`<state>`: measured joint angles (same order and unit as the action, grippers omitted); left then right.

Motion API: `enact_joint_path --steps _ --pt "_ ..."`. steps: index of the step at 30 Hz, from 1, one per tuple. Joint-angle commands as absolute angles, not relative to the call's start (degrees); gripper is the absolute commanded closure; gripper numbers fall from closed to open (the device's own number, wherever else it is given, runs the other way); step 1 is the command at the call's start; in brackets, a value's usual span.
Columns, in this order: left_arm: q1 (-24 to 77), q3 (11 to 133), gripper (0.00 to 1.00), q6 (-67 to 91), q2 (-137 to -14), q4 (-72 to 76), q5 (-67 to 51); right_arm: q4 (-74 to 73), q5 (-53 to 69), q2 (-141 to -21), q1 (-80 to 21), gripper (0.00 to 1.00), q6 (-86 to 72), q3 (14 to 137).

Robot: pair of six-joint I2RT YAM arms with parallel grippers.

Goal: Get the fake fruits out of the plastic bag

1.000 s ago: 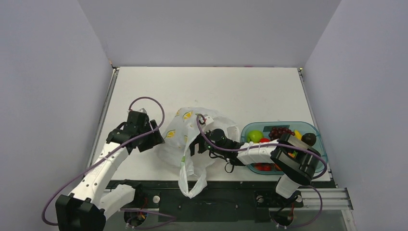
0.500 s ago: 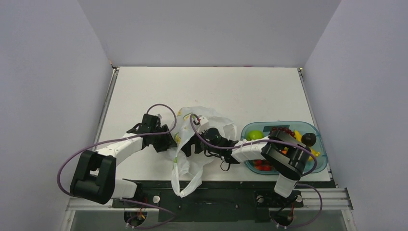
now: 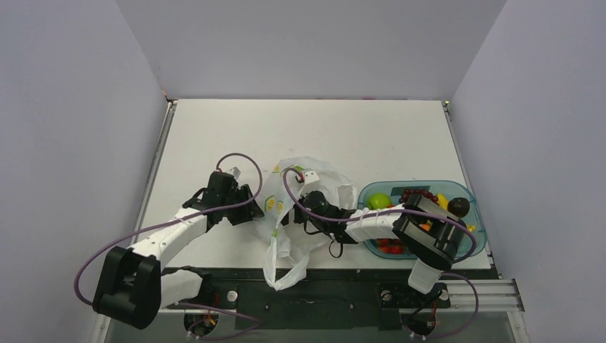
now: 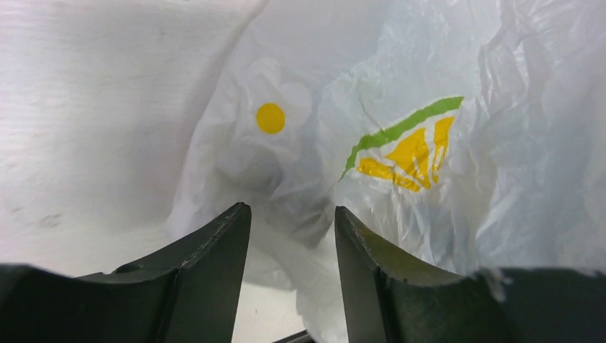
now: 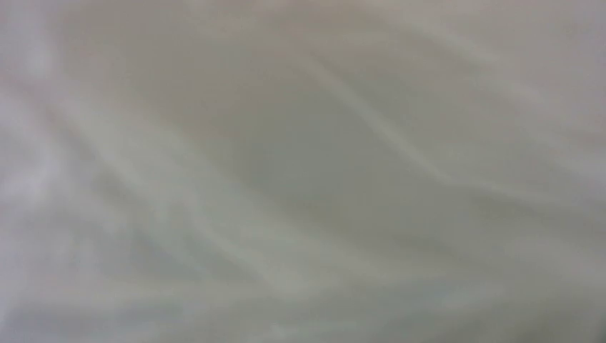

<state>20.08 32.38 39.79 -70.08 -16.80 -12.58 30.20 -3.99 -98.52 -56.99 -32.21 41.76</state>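
Top view first. The thin crinkly white plastic bag [image 3: 325,180], printed with yellow lemon slices and green leaves, lies crumpled in the middle of the flat white table [image 3: 321,128], toward the near edge. One handle loop droops over that edge.

The left gripper [image 3: 250,204] is right up against the bag's left side. The right gripper [image 3: 289,214] pokes into the bag from the right and is mostly wrapped in film, so from up here I can't tell if that claw is wide, narrow or holding anything.

Just right of the bag sits a teal see-through oval tray [image 3: 468,191] with toy fruit in it:
- a glossy green plastic apple [image 3: 379,201]
- a bunch of dark purple plastic grapes [image 3: 416,194]
- some red plastic strawberries [image 3: 390,247] at the near end
- a yellow piece [image 3: 443,200] that I can't identify

No idea whether any fruit is inside the bag, since the film hides it.

Left wrist cam: the left gripper [image 4: 291,209] shows two dark fingers [image 4: 207,271] coming up from the bottom. They stand partway apart, a fairly narrow gap, with a fold of the bag [image 4: 429,86] sitting in it. The right-hand finger looks pressed against the film, but I honestly can't tell if the fold is pinched. A lemon-slice print with a green stripe sits just past the tips.

Right wrist cam: blurry white bag film [image 5: 303,171] fills the whole frame. Its own fingers don't show, so I can't tell that claw's state here either.
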Motion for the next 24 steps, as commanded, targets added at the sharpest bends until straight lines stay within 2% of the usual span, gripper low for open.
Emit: enact_joint_path --steps 1,7,15,24 --pt "17.1 36.0 0.53 36.0 -63.4 -25.7 -9.1 30.9 -17.7 -93.3 -58.3 0.18 -34.6 40.2" --pt "13.8 39.9 0.50 34.1 -64.3 -26.3 -8.8 28.8 -21.4 -95.4 -58.7 0.29 -38.6 42.7" --pt "14.6 42.9 0.58 34.4 -80.3 -17.8 -11.1 31.7 -20.1 -99.8 -58.4 0.30 -37.4 46.5" --pt "20.6 42.9 0.60 35.9 -85.9 -14.7 -8.8 28.4 -18.7 -110.0 -58.8 0.30 -36.1 54.9"
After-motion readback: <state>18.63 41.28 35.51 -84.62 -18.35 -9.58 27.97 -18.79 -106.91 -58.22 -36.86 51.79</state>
